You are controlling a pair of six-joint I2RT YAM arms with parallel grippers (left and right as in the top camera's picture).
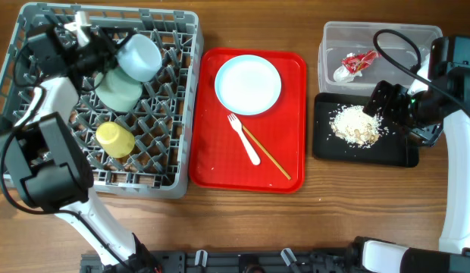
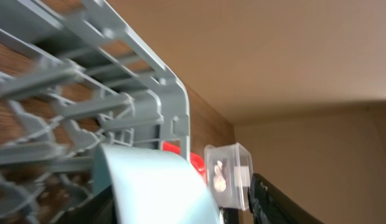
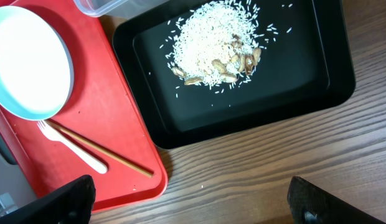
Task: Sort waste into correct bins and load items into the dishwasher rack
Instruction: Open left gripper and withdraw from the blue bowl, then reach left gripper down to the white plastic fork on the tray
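Observation:
My left gripper (image 1: 106,51) is opening at the rim of the pale blue-white bowl (image 1: 140,56) and releases it tilted over the far part of the grey dishwasher rack (image 1: 182,91). The bowl shows at the bottom of the left wrist view (image 2: 155,186). The pale green bowl (image 1: 117,89) and the yellow cup (image 1: 115,139) lie in the rack. My right gripper (image 1: 383,102) is open and empty (image 3: 193,205) above the black tray (image 1: 326,144), which holds the food scraps (image 1: 356,125) (image 3: 215,40). The snack wrapper (image 1: 356,63) lies in the clear tub (image 1: 417,34).
The red serving tray (image 1: 288,68) stands between the rack and the bins. It bears the white plate (image 1: 248,84), the white fork (image 1: 245,140) and the chopsticks (image 1: 267,154). In the right wrist view, bare wood lies below the black tray (image 3: 330,74).

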